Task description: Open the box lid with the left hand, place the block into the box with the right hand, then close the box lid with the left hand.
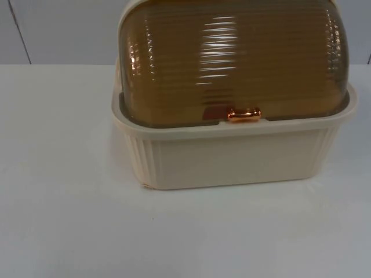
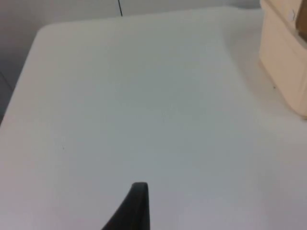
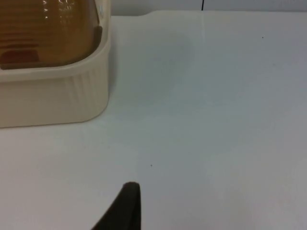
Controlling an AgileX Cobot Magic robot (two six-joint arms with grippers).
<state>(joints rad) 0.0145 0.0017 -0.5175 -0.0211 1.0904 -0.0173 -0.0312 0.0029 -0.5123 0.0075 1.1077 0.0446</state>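
A cream ribbed box (image 1: 232,159) stands at the middle of the table, and its amber see-through roll lid (image 1: 232,58) is down and shut. A small copper handle (image 1: 244,114) sits at the lid's front edge. Through the lid a dark red shape (image 1: 213,112) shows inside the box, just left of the handle; it looks like the block. My left gripper (image 2: 136,206) hangs over bare table, well away from the box's corner (image 2: 285,62). My right gripper (image 3: 125,206) is over bare table off the other side of the box (image 3: 53,96), where the red shape (image 3: 17,56) shows again under the lid.
The white table top (image 1: 64,220) stretches in front of the box and to both sides. The grey partition wall (image 1: 58,29) rises behind it. The table's far edge and rounded corner (image 2: 45,28) show in the left wrist view.
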